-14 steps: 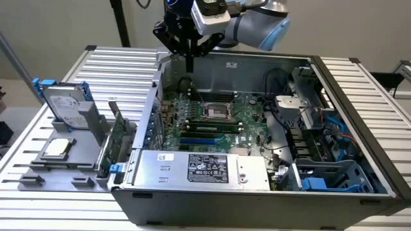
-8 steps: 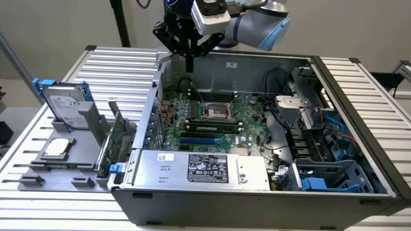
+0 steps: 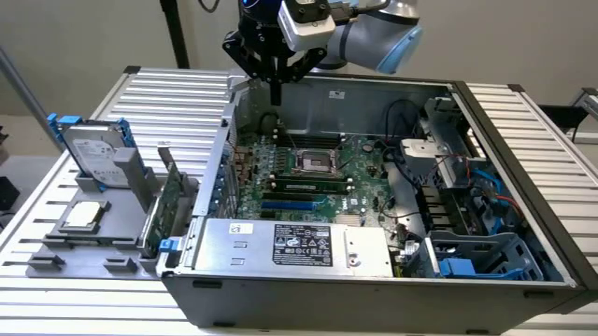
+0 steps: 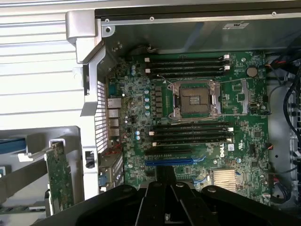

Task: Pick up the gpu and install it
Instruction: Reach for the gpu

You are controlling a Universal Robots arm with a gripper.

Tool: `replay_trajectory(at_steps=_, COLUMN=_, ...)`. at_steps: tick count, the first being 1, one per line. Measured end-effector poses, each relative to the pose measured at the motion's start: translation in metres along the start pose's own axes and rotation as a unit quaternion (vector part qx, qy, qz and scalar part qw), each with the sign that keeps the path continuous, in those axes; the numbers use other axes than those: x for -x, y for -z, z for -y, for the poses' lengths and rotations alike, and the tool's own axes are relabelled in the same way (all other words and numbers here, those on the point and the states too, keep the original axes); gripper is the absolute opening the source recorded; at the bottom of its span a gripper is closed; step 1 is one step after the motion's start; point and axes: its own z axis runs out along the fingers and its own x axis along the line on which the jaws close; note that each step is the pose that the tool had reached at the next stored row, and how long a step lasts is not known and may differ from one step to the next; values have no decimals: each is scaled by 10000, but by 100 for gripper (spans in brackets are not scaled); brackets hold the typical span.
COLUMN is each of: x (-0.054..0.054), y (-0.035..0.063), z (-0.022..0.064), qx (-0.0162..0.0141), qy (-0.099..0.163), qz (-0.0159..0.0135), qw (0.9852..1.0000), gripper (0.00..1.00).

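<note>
Slatted table (image 3: 168,91): gpu (image 3: 169,203) in rack (image 3: 112,246); closed fingers (image 3: 276,89) over case (image 3: 374,297)

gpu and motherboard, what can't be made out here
Gpu, exterior view: nearly edge-on in its holder, cooler side hidden.
Gpu, wrist view: lower end hidden behind the pincer.
Motherboard, wrist view: part past the blue slot covered by the pincer.
Motherboard, exterior view: near edge hidden by the power supply.
</note>
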Motion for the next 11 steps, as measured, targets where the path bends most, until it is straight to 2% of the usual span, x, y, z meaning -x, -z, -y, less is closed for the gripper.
replay_trajectory(at_steps=3, x=-20, y=3, z=30, qx=-2, qy=-1, qz=-1, qw=10000, gripper=11)
replay_trajectory(at_steps=11, x=-255, y=16, z=258, qx=0, qy=-2, qz=0, qw=10000, gripper=11)
